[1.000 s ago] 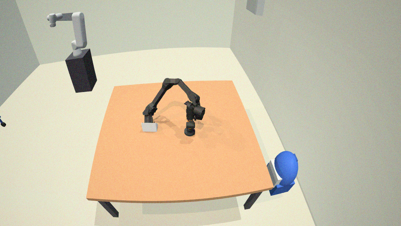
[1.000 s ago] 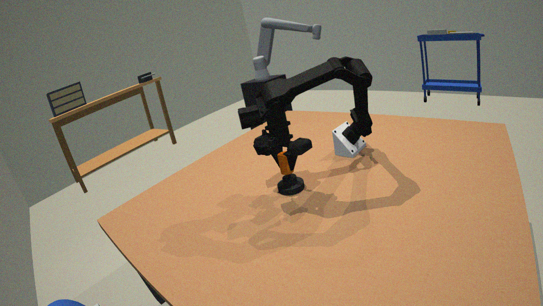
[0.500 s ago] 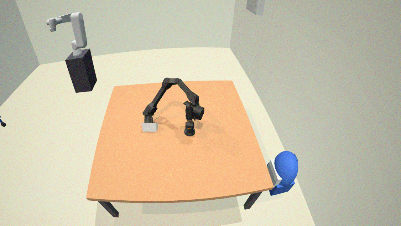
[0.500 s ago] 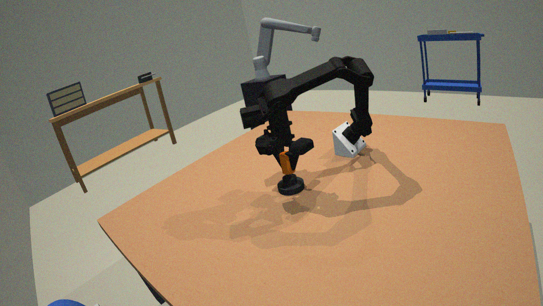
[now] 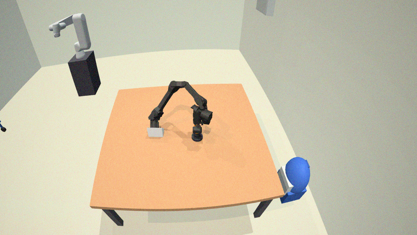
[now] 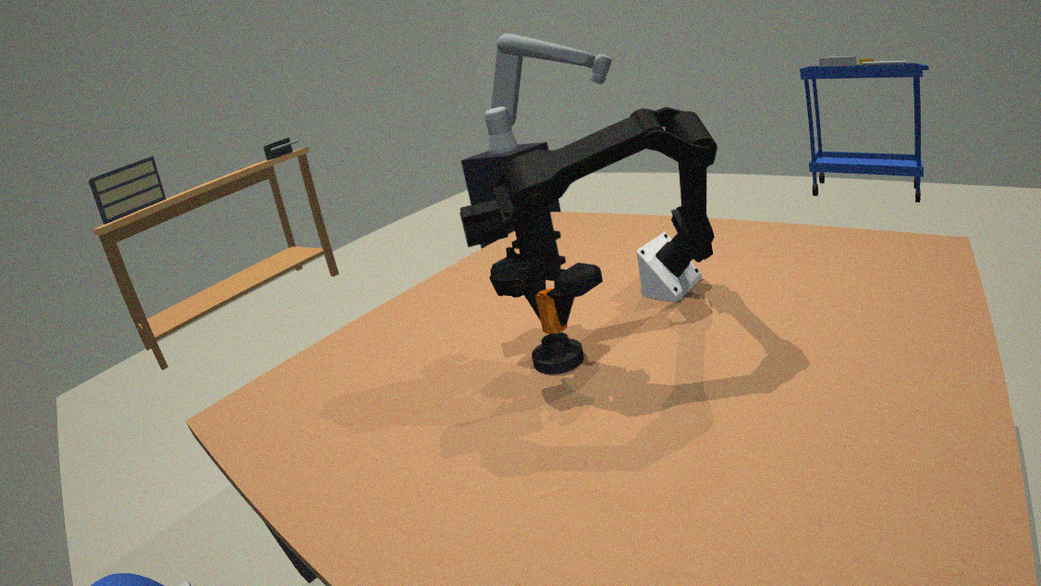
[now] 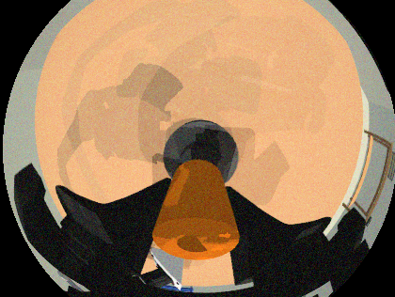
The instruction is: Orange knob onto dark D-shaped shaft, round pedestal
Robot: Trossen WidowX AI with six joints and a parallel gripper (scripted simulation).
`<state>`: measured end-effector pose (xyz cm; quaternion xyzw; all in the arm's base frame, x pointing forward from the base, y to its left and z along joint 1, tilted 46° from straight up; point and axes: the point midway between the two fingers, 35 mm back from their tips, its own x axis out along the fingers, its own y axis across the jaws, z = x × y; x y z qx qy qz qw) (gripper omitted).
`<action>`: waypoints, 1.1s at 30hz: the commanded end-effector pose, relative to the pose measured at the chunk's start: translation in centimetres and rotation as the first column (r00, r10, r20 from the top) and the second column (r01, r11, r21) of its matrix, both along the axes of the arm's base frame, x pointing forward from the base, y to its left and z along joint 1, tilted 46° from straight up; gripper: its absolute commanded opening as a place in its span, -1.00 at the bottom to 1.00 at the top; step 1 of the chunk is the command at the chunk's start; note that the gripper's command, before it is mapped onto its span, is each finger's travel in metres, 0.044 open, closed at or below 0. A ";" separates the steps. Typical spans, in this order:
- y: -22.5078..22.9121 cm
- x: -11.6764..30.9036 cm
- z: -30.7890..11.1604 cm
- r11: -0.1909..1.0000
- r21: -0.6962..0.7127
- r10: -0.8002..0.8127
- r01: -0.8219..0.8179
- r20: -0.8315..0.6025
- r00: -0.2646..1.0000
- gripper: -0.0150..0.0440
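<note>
The orange knob [image 6: 550, 312] [image 7: 195, 197] is between the fingers of my gripper [image 6: 552, 317] [image 7: 197, 188], which is shut on it. The knob is over the middle of the dark round pedestal [image 6: 557, 360] [image 5: 197, 139] [image 7: 175, 152]. In the exterior view its lower end is right at the top of the pedestal's raised centre, and the knob looks slightly leaning. The wide pedestal base shows below it. The D-shaped shaft and its flat side are hidden, and I cannot tell how far the shaft is inside the knob. In the top view a finger covers most of the knob.
The arm's base stands by a pale wedge-shaped block [image 5: 155, 132] [image 6: 659, 280] on the orange-brown table [image 5: 174, 175] [image 6: 801, 472]. A blue rounded object [image 5: 297, 175] is beyond the table's corner. Another grey arm [image 5: 82, 32] [image 6: 508, 79] stands on a dark block away from the table.
</note>
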<state>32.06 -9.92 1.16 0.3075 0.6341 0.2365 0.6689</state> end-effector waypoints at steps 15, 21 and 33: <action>-0.4 0.8 -0.2 0.989 0.005 -0.146 0.149 -0.139 0.979 -0.49; -0.3 0.8 -0.3 0.989 0.005 -0.146 0.149 -0.139 0.979 -0.49; -0.5 0.6 0.1 0.989 0.005 -0.146 0.149 -0.140 0.979 -0.49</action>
